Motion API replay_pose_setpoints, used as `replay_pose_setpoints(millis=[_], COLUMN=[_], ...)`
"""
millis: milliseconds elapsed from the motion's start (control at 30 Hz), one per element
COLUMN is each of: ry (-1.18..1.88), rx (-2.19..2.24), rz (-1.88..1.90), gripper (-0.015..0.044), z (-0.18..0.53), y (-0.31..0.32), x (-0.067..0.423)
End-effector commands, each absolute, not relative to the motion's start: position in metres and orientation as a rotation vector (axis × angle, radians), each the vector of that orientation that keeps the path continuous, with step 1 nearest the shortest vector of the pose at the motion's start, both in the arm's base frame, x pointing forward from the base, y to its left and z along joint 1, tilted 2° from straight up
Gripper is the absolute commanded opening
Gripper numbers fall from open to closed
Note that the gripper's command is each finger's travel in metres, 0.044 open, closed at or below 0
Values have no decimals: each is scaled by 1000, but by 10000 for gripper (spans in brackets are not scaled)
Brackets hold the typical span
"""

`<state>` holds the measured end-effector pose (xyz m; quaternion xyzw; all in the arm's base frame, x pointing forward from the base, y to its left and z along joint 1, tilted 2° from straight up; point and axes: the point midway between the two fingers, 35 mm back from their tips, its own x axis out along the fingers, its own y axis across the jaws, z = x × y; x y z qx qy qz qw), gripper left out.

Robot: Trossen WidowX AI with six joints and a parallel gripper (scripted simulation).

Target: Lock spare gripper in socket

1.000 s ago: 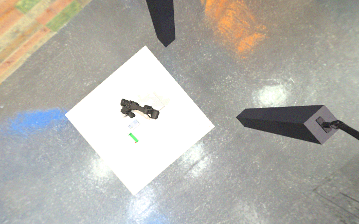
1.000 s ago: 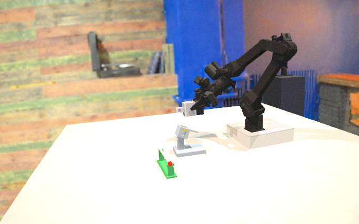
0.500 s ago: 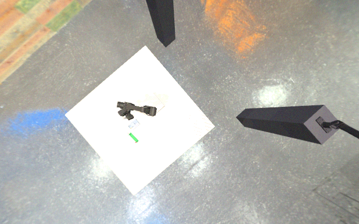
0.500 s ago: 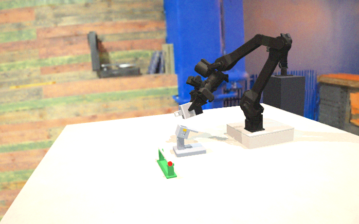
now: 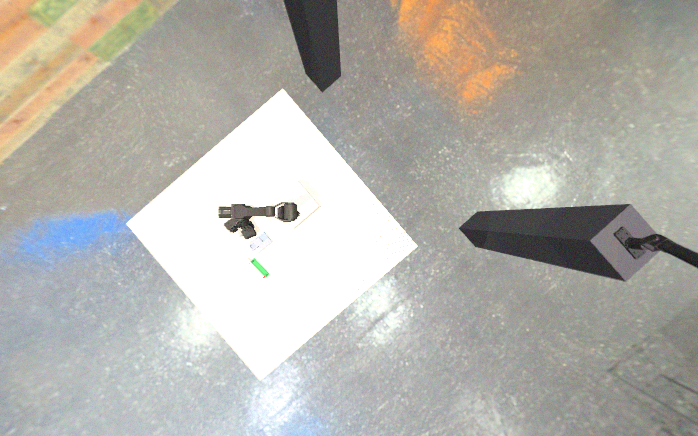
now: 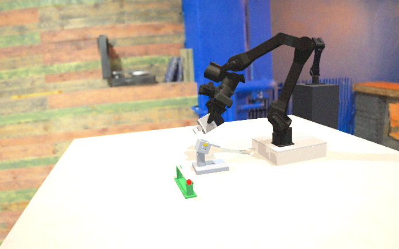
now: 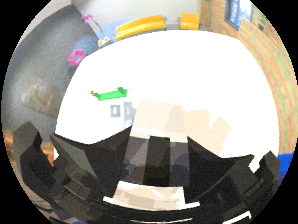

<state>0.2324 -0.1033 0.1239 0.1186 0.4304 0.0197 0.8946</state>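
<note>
My gripper (image 6: 214, 119) (image 7: 158, 142) is shut on the spare gripper (image 6: 206, 124) (image 7: 158, 117), a pale block with a small spigot at its lower left end in the exterior view. It is held tilted in the air, a little above the mount. The grey mount (image 6: 210, 167) (image 5: 260, 242) (image 7: 116, 110) stands on the table, its tilted socket (image 6: 200, 146) bearing a yellow mark. The pin's red head (image 6: 188, 181) (image 7: 92, 92) shows at one end of the green rack (image 6: 183, 187) (image 5: 259, 267) (image 7: 111, 94); its pale shaft is hard to make out against the table.
The arm's pale base block (image 6: 302, 154) (image 5: 308, 205) stands behind the mount, to the right in the exterior view. The green rack is close in front of the mount. The white table (image 6: 117, 191) (image 5: 330, 270) carries them all. Dark pillars (image 5: 536, 232) (image 6: 315, 105) stand off the table.
</note>
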Motion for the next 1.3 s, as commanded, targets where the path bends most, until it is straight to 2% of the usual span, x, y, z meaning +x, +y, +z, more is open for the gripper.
replay_pose_setpoints(millis=[0, 1267], ry=[923, 1460], rx=[249, 191], rz=[46, 21], gripper=[0, 0], z=[132, 160], y=[-100, -35], x=[239, 258])
